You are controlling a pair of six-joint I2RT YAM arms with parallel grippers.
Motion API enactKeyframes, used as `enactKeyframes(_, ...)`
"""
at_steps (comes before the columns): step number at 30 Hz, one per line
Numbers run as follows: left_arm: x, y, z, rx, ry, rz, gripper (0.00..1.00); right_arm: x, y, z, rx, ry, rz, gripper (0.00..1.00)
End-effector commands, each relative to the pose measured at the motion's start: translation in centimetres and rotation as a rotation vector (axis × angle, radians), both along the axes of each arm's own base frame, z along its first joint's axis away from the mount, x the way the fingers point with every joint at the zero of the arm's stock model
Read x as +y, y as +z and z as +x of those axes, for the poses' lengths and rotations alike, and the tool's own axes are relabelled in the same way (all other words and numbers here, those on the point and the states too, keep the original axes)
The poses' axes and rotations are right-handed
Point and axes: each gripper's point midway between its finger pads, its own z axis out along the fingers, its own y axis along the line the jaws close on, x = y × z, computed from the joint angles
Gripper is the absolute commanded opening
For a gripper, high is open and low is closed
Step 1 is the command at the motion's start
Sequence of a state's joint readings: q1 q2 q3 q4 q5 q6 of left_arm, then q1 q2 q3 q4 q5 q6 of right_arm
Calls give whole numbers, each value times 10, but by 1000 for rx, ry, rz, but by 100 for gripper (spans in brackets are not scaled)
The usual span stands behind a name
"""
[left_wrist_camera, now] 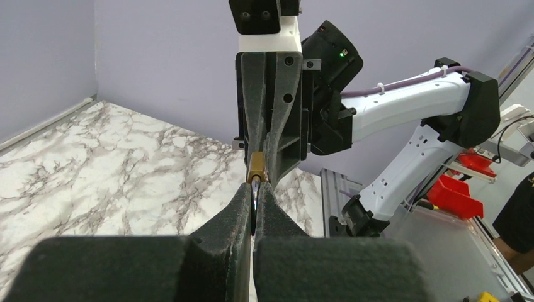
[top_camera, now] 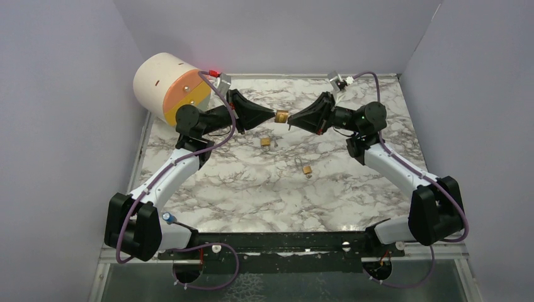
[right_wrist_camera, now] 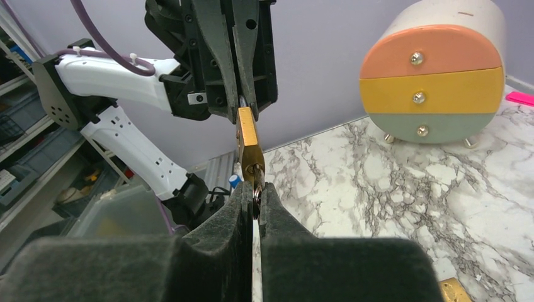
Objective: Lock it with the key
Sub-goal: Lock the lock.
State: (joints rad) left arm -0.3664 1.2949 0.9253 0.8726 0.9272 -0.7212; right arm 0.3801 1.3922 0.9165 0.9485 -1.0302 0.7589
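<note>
A small brass padlock (top_camera: 282, 116) hangs in the air above the marble table (top_camera: 239, 189), between my two grippers. My left gripper (top_camera: 274, 116) comes in from the left. In the left wrist view it (left_wrist_camera: 254, 189) is shut on the lock's steel shackle (left_wrist_camera: 254, 202), with the brass body (left_wrist_camera: 257, 167) just past the fingertips. My right gripper (top_camera: 290, 121) faces it from the right. In the right wrist view it (right_wrist_camera: 254, 190) is shut on the head of the key (right_wrist_camera: 256, 197), which sits in the bottom of the padlock (right_wrist_camera: 249, 141).
Two more small brass padlocks (top_camera: 266, 142) (top_camera: 306, 169) lie on the marble below the grippers. A round drawer unit (top_camera: 170, 85) with orange, yellow and grey-green fronts stands at the back left. Grey walls close in the table on three sides.
</note>
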Motion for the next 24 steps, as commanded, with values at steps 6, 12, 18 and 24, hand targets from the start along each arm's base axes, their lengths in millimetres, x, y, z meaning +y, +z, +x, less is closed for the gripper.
enactKeyframes(6, 3, 8, -3, -36, 4, -9, 0, 2, 18, -5, -76, 19, 24, 1)
enactKeyframes(12, 5, 10, -2, -42, 12, -9, 0, 1, 17, -4, -77, 7, 26, 1)
enactKeyframes(18, 9, 15, -2, -45, 16, -13, 0, 0, 15, -6, -85, 7, 27, 1)
enactKeyframes(24, 14, 19, 0, -53, 23, -13, 0, -2, 19, -11, -123, 5, 15, 1)
